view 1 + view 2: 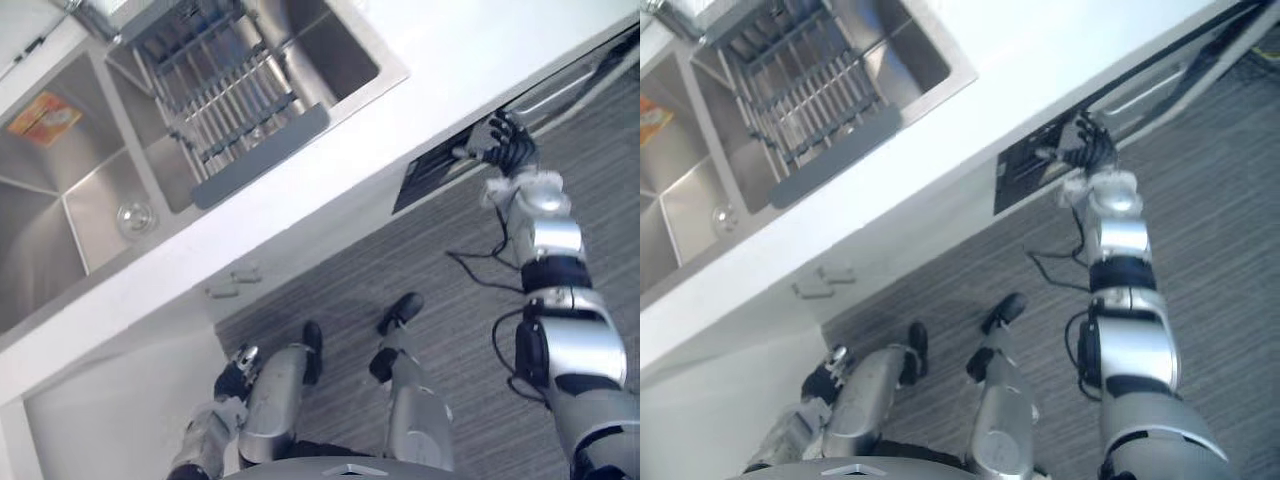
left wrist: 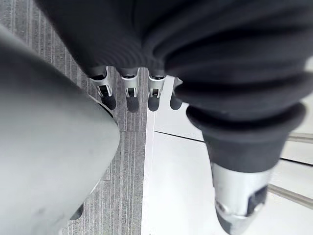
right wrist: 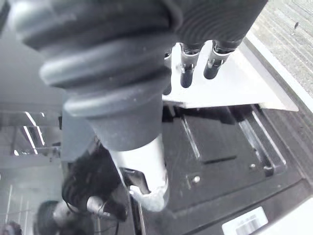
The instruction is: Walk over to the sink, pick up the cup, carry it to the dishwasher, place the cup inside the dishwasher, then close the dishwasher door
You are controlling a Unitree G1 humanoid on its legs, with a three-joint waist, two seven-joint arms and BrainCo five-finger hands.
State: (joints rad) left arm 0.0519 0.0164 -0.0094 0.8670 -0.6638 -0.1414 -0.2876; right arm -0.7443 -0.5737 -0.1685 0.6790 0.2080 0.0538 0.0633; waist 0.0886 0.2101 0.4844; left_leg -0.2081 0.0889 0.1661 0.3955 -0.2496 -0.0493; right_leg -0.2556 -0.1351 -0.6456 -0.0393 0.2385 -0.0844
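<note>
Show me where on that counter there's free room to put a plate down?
The white countertop is bare: a broad patch between the sink and the dishwasher opening, plus a strip along the sink's front. The drain basin is mostly bare. Crowded: the dish rack fills the other basin, and the right hand sits at the opening.

We note a white surface [image 1: 450,60] running diagonally across the head views. A grey wire rack [image 1: 225,90] sits recessed in it, with a flat orange item [image 1: 44,117] well apart to its left. Two pale handles [image 1: 232,283] sit on the white cabinet front [image 1: 120,400] below. The floor [image 1: 600,150] is grey and striped.
</note>
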